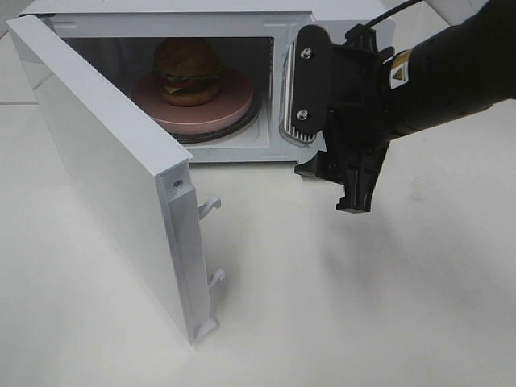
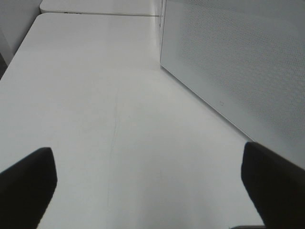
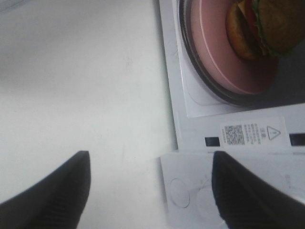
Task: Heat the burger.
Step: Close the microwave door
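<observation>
The burger (image 1: 188, 71) has a golden-brown bun, lettuce, tomato and cheese. It sits on a round pink plate (image 1: 201, 118) inside the open white microwave (image 1: 276, 97). The right wrist view shows the burger (image 3: 262, 24) on the plate (image 3: 209, 47) on the turntable. My right gripper (image 1: 334, 181) is open and empty, just outside the microwave's front right corner, over the control panel side; its fingers spread wide in the right wrist view (image 3: 152, 191). My left gripper (image 2: 150, 191) is open and empty above the table, beside the microwave's perforated open door (image 2: 238, 62).
The microwave door (image 1: 105, 161) stands swung wide open toward the front left, with its latch hooks (image 1: 211, 205) sticking out. The white table (image 1: 363, 306) spreads in front of and to the right of the microwave.
</observation>
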{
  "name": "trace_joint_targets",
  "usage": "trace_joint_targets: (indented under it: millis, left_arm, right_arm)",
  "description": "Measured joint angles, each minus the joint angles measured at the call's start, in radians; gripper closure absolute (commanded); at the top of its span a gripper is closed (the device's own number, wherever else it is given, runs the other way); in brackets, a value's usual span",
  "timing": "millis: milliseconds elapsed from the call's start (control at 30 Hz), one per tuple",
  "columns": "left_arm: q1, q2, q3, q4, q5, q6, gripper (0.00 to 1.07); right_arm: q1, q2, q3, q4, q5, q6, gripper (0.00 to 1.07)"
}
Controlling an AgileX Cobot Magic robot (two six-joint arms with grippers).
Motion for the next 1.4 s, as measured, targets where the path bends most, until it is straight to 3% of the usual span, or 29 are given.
trace_joint_targets:
  millis: [233,500,633,1067,1400]
  left_arm:
    - [0.000,0.000,0.000,0.000,0.000,0.000,0.09]
    - [0.000,0.000,0.000,0.000,0.000,0.000,0.09]
    - [0.000,0.000,0.000,0.000,0.000,0.000,0.09]
    - [0.000,0.000,0.000,0.000,0.000,0.000,0.09]
    - [0.000,0.000,0.000,0.000,0.000,0.000,0.09]
  right_arm:
    - [0.000,-0.145,0.068,0.000,0.040,0.265,0.37]
    - [0.000,-0.307,0.111,0.000,0.221,0.550,0.37]
    - [0.000,-0.399,0.111,0.000,0.350,0.685,0.30]
    - [0.000,-0.604,0.111,0.000,0.742,0.847,0.31]
    - [0.000,-0.765,0.111,0.000,0.895,0.934,0.31]
